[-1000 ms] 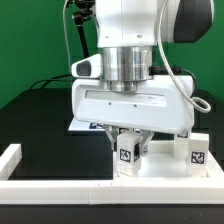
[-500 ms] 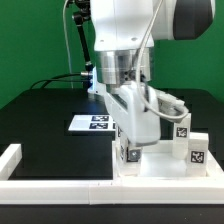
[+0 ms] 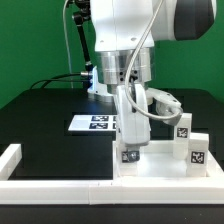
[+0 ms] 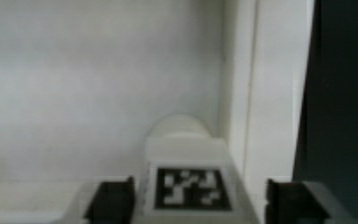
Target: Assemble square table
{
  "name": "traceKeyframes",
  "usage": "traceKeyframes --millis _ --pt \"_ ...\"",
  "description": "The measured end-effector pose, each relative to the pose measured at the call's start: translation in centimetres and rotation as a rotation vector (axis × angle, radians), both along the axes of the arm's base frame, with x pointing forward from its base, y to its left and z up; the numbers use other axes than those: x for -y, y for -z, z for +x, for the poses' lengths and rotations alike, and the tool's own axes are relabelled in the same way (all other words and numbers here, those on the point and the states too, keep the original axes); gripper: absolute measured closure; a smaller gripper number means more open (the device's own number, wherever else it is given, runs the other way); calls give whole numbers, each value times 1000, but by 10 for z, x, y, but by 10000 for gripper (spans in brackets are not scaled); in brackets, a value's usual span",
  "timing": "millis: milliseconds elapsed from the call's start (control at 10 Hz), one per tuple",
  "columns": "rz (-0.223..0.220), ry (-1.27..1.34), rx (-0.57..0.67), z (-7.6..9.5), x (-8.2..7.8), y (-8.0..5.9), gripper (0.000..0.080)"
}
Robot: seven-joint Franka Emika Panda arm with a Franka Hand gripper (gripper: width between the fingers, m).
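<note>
Leg (image 3: 129, 152) held upright on tabletop (image 3: 160, 163) corner
Fingers (image 3: 124, 131) clasp it; two legs (image 3: 196, 148) stand at other corners, so most of the assembly seems done

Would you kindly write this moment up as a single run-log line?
end effector: shut on leg | leg: upright on tabletop corner | two more legs: standing at exterior view's right

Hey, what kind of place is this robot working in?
Probably a robotics lab test bench: a black table fenced by a white border rail, a marker board of printed tags, and a green backdrop.
</note>
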State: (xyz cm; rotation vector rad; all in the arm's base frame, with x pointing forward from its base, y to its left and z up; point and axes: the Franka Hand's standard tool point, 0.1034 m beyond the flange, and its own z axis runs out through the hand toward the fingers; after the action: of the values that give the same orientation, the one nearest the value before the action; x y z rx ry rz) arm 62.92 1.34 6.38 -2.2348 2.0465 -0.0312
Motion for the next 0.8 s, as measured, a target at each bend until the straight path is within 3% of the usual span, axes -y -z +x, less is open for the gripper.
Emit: traceKeyframes --millis 100,200,300,400,800 --pt "-31 -107 58 4 -2 0 306" --pt "-59 -230 86 3 -3 0 306" --pt "-90 -408 96 3 -3 -2 180" --pt "-106 -509 118 8 -5 -14 159" --pt "-149 -797 127 7 -3 -13 150"
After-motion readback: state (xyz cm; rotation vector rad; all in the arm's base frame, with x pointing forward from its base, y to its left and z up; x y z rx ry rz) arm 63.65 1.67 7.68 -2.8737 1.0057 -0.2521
